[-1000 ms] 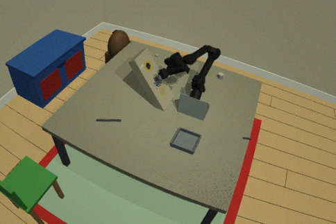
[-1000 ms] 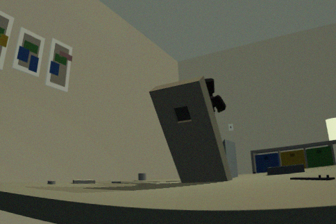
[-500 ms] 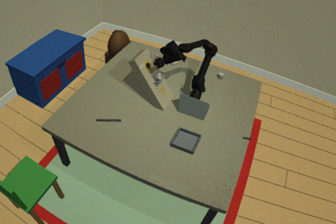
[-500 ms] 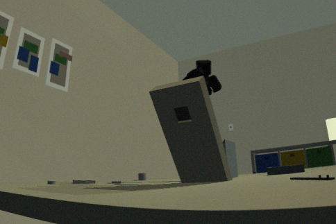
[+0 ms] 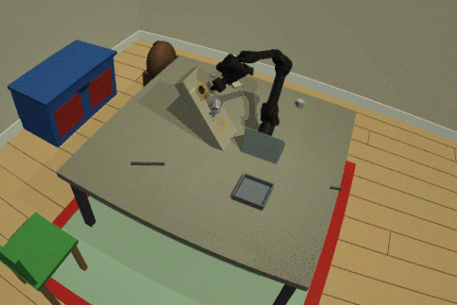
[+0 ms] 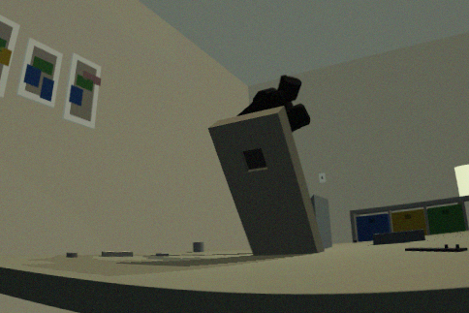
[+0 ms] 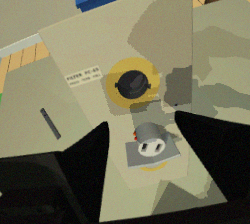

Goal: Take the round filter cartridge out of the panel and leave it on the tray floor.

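The round filter cartridge [image 5: 215, 105] [image 7: 149, 134] is out of its socket; its pale face with two dark slots shows in the wrist view. It appears to rest on a small grey ledge [image 7: 134, 158] low on the leaning service panel [image 5: 228, 131] [image 6: 271, 213] [image 7: 101, 40]. The panel's round socket [image 5: 201, 90] [image 7: 131, 84], ringed in yellow, is dark and empty. My gripper [image 5: 216, 76] [image 6: 296, 102] [image 7: 141, 120] is open and empty, above the cartridge and away from it, near the panel's upper part. The tray [image 5: 246, 203] [image 6: 398, 237] stands on the table, empty.
A grey upright plate [image 5: 262, 144] [image 6: 322, 223] stands between the arm's base and the tray. A lower yellow ring [image 5: 220, 123] marks the panel. A dark bar [image 5: 147, 163] [image 7: 50, 123] and a small pale cylinder [image 5: 299, 103] [image 6: 198, 246] are on the table.
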{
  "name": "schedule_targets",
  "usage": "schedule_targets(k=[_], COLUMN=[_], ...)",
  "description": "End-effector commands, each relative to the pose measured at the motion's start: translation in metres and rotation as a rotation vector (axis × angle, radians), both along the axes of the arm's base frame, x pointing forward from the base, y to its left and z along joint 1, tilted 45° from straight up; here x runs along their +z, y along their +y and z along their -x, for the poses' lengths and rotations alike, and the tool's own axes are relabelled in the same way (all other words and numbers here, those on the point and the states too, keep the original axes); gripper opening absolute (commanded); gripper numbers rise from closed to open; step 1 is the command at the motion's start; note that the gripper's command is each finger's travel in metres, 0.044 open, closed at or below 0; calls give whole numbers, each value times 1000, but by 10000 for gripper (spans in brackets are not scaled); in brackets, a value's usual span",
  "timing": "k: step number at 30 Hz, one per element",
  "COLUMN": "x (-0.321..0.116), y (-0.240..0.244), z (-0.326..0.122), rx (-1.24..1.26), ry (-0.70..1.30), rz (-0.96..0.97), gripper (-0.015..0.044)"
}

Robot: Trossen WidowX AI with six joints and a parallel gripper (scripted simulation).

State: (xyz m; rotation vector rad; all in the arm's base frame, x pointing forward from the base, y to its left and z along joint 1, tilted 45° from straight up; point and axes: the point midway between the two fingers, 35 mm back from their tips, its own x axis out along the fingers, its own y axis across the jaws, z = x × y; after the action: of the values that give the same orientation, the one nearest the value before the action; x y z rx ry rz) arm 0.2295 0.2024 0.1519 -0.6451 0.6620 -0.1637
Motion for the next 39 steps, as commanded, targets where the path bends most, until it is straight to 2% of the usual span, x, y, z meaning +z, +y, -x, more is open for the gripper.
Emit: schedule_targets(k=[1,39], x=[-39,-72], y=[-44,-74], z=[12,-14], rx=[-80,-98], ry=[186,219], rz=[132,147], gripper=[305,298])
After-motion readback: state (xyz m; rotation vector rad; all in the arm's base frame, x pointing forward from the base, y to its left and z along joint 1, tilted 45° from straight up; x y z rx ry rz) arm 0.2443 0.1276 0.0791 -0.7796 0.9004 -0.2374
